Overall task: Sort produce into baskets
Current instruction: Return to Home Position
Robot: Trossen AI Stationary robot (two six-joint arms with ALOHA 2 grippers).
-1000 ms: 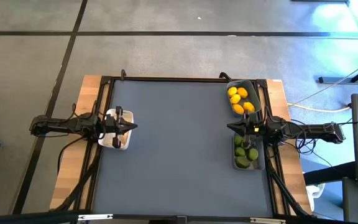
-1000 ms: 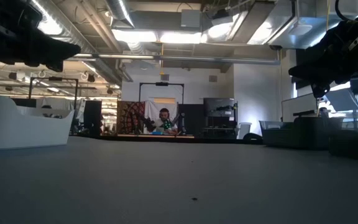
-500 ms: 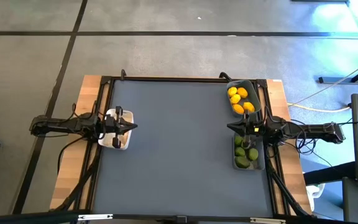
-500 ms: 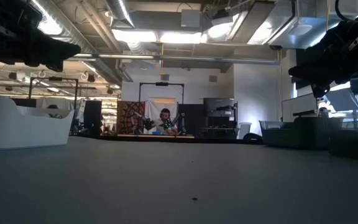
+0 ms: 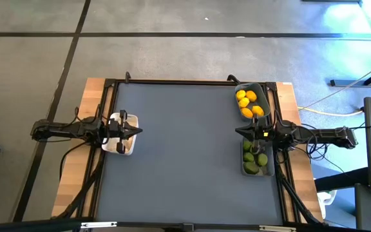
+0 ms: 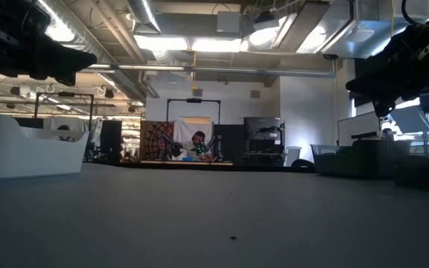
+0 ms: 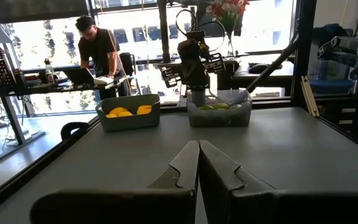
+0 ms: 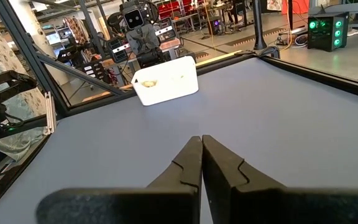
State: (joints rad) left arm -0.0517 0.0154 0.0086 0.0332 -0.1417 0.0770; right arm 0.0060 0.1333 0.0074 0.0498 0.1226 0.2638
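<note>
Hanging just by the white bin point(image 8: 173, 87) with its garlic point(image 8: 148, 82), the left gripper point(image 5: 136, 131) has its fingers pressed together on nothing. So does the right gripper point(image 5: 238, 133), near the lemons point(image 5: 247, 103) and limes point(image 5: 255, 161). The fruit looks hard and rolly, the garlic light and flaky; I would pinch each round its middle

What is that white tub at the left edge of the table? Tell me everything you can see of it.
It is a small white rectangular bin with rounded corners. It looks like smooth plastic, is open-topped and stands upright at the left edge of the grey table. Knobbly off-white garlic lies low inside it. The left arm hangs over it without touching, and the shut left gripper points past it toward the table's middle.
</note>
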